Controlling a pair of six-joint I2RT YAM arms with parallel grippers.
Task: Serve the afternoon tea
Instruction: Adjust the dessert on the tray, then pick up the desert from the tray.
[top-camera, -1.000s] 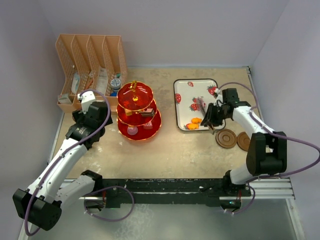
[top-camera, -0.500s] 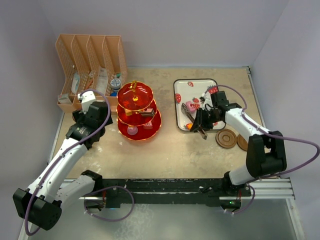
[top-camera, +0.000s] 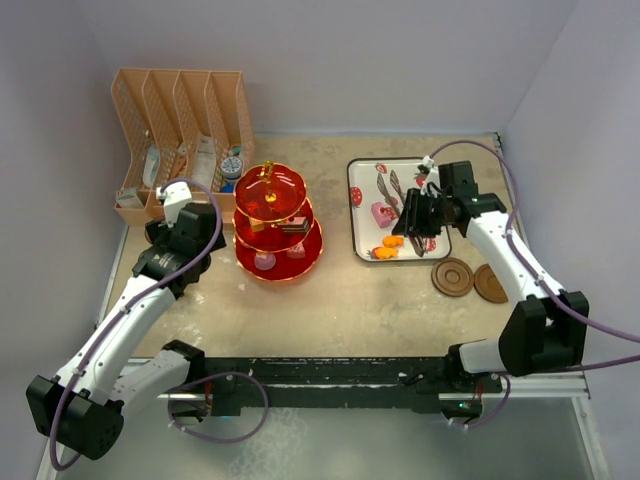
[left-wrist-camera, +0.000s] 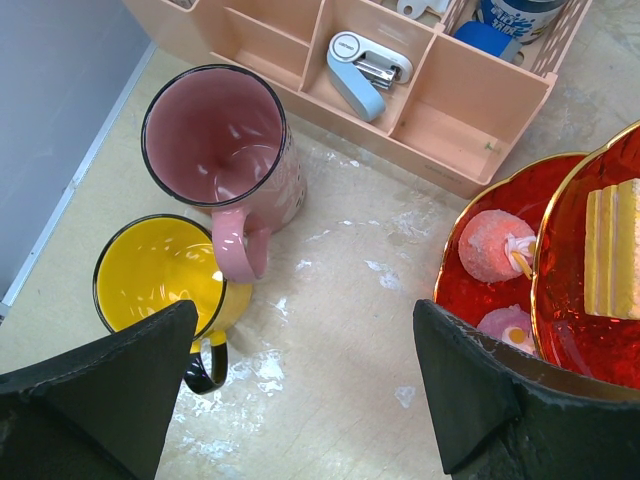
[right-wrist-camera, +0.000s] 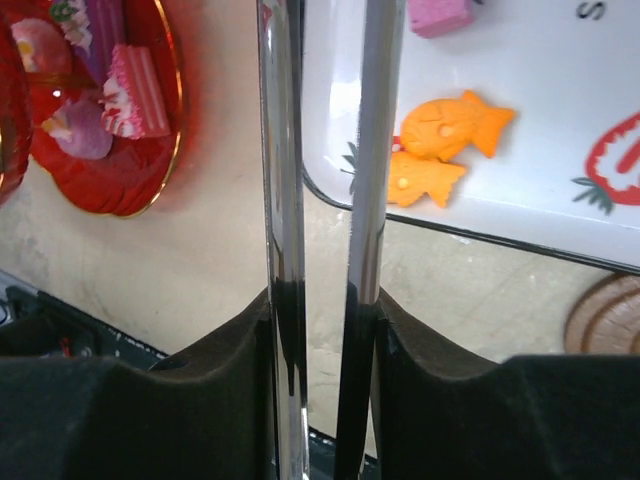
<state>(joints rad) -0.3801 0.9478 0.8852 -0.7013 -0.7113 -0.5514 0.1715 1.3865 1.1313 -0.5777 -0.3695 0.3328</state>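
Serving looks partway done: stand (top-camera: 285, 195) holds several cakes (right-wrist-camera: 135, 90), 3 sweets (right-wrist-camera: 455, 122) lie on tray (top-camera: 362, 225), 2 mugs (left-wrist-camera: 215, 140) unserved; right fingers (right-wrist-camera: 180, 410) pinch tongs (right-wrist-camera: 283, 150), left fingers (left-wrist-camera: 90, 400) spread.

Plain pale lilac-grey walls (top-camera: 350, 60) close in the back and both sides under soft, even light. They box in a scuffed beige tabletop (top-camera: 350, 300) blotched with white worn patches. A black mounting rail (top-camera: 330, 385) runs along its near edge, with a dull grey surface (top-camera: 330, 450) showing beyond it.
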